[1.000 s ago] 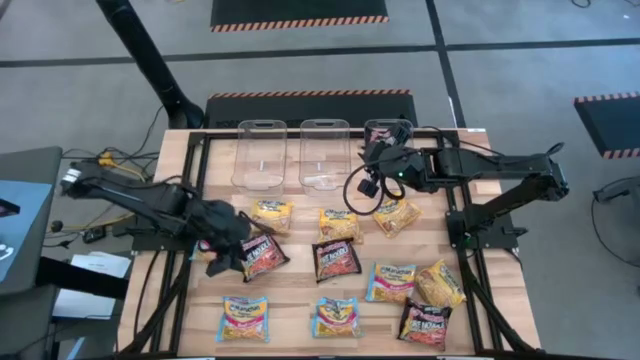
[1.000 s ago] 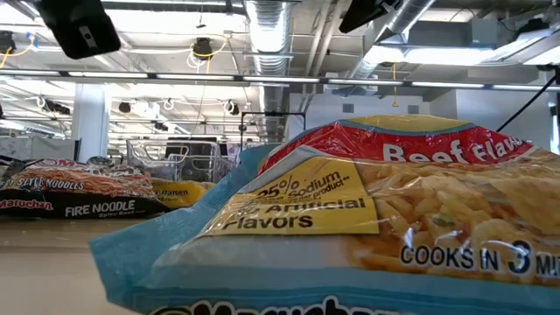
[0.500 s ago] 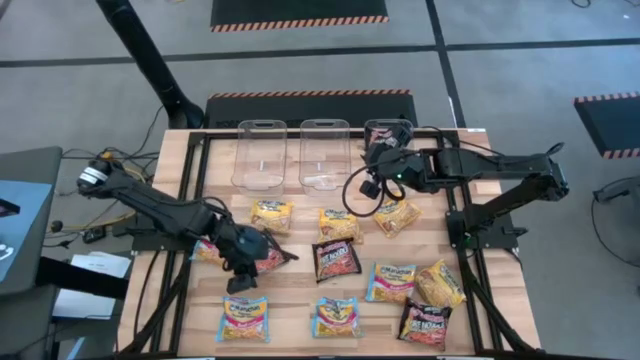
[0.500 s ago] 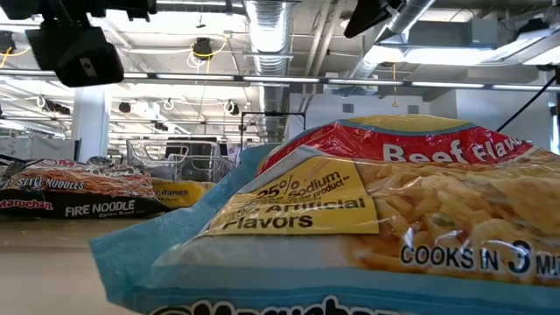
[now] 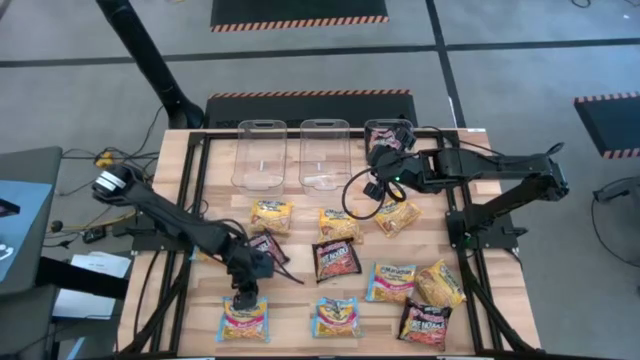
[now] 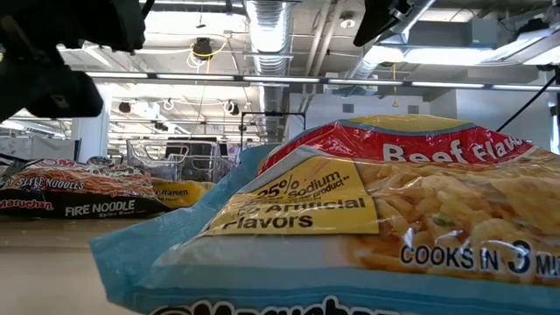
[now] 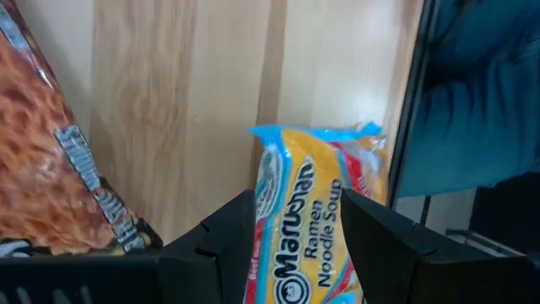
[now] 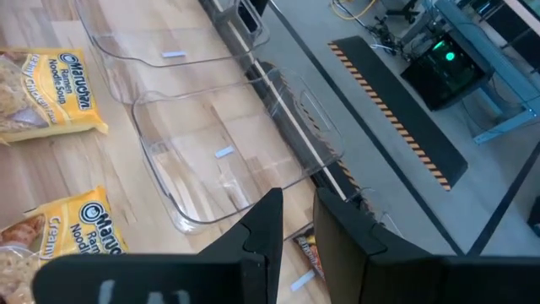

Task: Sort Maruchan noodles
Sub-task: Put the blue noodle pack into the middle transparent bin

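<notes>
Maruchan packets lie flat on the wooden table: yellow-orange ones (image 5: 271, 215) (image 5: 338, 225) (image 5: 397, 215), black-red ones (image 5: 336, 260) (image 5: 425, 322) and light blue ones (image 5: 337, 316) (image 5: 390, 282). My left gripper (image 5: 243, 297) hangs open over the near-left light blue packet (image 5: 244, 318). In the left wrist view its fingers (image 7: 299, 253) stand on either side of that packet (image 7: 316, 211). My right gripper (image 5: 380, 152) hovers by the right clear bin (image 5: 388, 135), with its fingers (image 8: 297, 228) a narrow gap apart. A black-red packet (image 8: 305, 249) shows below them.
Three clear bins stand in a row at the far edge (image 5: 260, 155) (image 5: 324, 155). A black-red packet (image 5: 268, 248) lies just beyond my left gripper. In the low view a light blue packet (image 6: 350, 236) fills the foreground. Black frame rails (image 5: 190, 200) run along both table sides.
My left gripper has moved from over the black-red packet at the left toward the table's near edge and now stands over the near-left light blue packet. The packets have stayed where they were.
</notes>
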